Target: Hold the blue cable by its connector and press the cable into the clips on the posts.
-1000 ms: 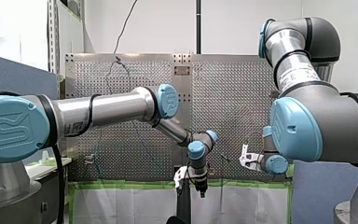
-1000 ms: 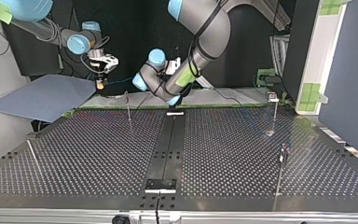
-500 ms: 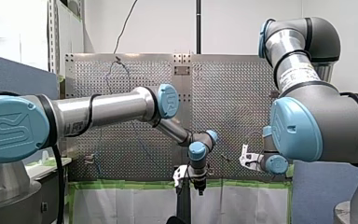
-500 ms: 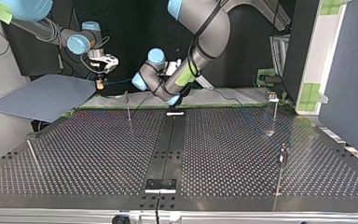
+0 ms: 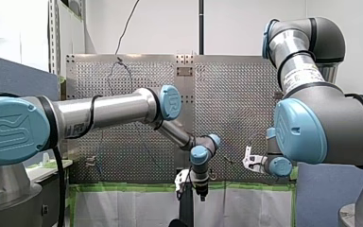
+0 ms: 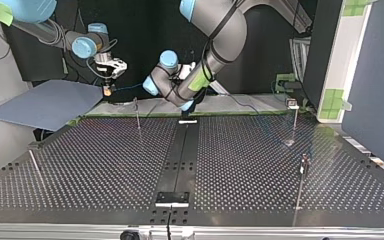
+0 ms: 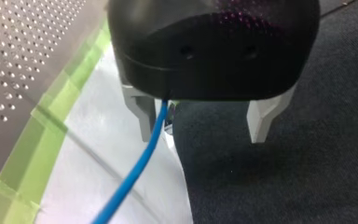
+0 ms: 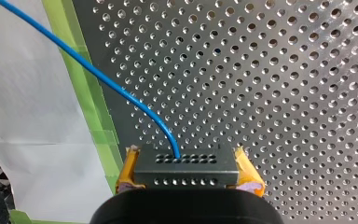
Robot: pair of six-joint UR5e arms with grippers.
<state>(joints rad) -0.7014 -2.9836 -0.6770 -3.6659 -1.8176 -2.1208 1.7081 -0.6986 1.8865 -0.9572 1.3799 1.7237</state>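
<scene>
Right wrist view only: my right claw (image 8: 187, 171), yellow pads, is clamped on the grey connector (image 8: 186, 161), over the desk (image 8: 284, 93) near its taped edge. Left wrist view only: my left claw (image 7: 203, 119) has its fingers apart. The blue cable (image 7: 135, 172) passes just inside one finger, unclamped, off the desk edge. Top view: four thin posts (image 6: 294, 120) on the desk. One cable, one connector. The cable leaves the connector ahead of the claw and arcs out past the desk edge.

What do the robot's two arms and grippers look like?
My left arm and my right arm are silver-grey tubes with light blue joint caps. My left gripper is black with pale grey fingers; my right gripper has yellow pads.
</scene>
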